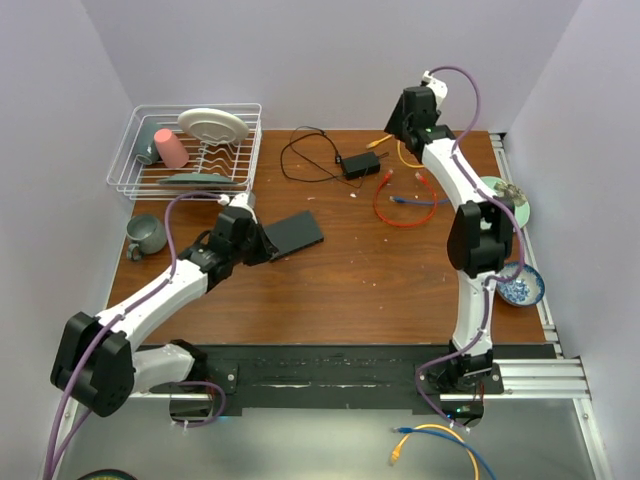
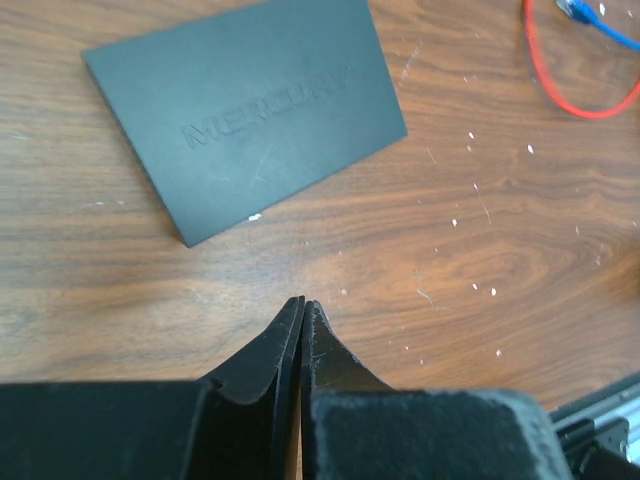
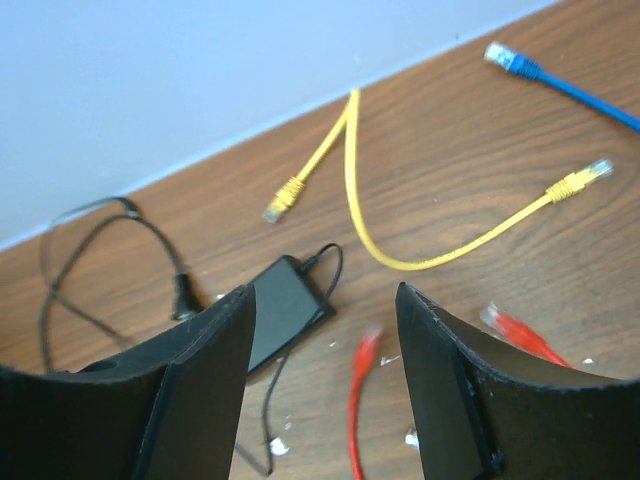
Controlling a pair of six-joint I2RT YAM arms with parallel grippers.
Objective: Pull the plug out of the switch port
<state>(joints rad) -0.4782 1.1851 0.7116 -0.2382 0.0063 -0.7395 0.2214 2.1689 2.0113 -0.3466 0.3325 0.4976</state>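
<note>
The switch port itself cannot be made out. Its flat black box (image 1: 293, 233) is being shown lying left of centre on the wooden table (image 1: 380, 290). The left gripper (image 2: 302, 310) is being held clenched on nothing, just below the box's lower edge in its wrist view. The right gripper (image 3: 322, 292) is being held released in the upper right of the top view. Under it, the yellow cable (image 3: 349, 160), the red cable (image 3: 356, 390) and the black adapter (image 3: 290, 305) are being shown.
</note>
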